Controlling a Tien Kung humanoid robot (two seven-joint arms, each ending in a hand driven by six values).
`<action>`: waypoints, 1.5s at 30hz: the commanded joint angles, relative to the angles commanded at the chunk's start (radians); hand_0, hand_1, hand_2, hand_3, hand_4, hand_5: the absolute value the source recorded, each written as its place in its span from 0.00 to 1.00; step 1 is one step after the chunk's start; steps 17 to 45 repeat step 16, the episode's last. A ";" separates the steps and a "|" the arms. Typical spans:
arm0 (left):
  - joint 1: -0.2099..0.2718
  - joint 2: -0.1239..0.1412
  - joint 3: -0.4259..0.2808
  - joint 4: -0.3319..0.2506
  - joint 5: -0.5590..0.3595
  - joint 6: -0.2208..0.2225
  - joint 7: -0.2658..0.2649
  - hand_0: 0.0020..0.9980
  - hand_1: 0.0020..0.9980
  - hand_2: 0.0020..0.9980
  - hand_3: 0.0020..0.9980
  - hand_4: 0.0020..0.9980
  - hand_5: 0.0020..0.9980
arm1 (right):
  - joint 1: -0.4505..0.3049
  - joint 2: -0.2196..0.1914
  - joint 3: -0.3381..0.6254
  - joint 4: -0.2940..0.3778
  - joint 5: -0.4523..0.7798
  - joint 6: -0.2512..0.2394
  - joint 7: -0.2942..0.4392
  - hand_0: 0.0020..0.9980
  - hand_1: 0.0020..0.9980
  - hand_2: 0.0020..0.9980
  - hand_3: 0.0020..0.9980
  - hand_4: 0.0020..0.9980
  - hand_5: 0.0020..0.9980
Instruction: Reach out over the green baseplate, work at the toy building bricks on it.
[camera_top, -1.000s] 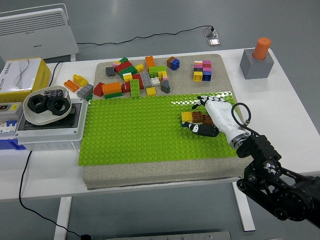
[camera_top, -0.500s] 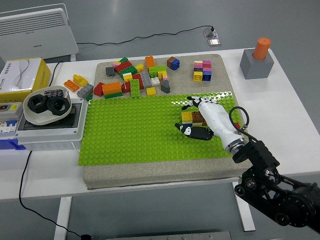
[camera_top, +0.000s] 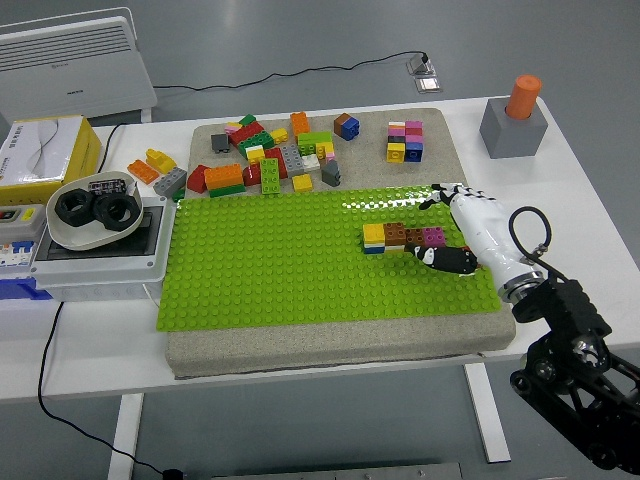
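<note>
A green baseplate (camera_top: 290, 260) lies on a grey pad in the middle of the table. On its right part stands a short row of bricks (camera_top: 405, 237): yellow over blue, brown, dark brown, then pink. My right hand (camera_top: 455, 228), white with black fingertips, hovers just right of the pink end. Its fingers are spread and hold nothing; the thumb (camera_top: 442, 259) lies low in front of the row. My left arm is out of view.
A heap of loose bricks (camera_top: 265, 160) and a stacked block of pink and yellow bricks (camera_top: 405, 141) sit on the pad behind the baseplate. An electrical box with a bowl (camera_top: 92, 212) stands at the left. A grey block with an orange peg (camera_top: 515, 120) stands far right.
My right hand has drawn back to the right, off the brick row. The whole row, with its pink end, now shows uncovered.
</note>
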 joint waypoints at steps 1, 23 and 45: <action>0.000 0.000 0.001 0.000 -0.002 0.000 -0.003 0.68 0.49 0.36 0.52 0.43 0.08 | -0.002 -0.005 0.008 0.007 -0.005 0.020 -0.005 0.83 0.83 0.83 0.64 0.92 0.26; -0.004 0.002 0.006 0.000 0.003 -0.024 0.001 0.68 0.49 0.36 0.52 0.42 0.07 | 0.016 -0.098 0.051 0.108 -0.053 0.318 -0.184 0.82 0.79 0.81 0.60 0.91 0.23; -0.004 0.002 0.006 0.000 0.003 -0.024 0.001 0.68 0.49 0.36 0.52 0.42 0.07 | 0.016 -0.098 0.051 0.108 -0.053 0.318 -0.184 0.82 0.79 0.81 0.60 0.91 0.23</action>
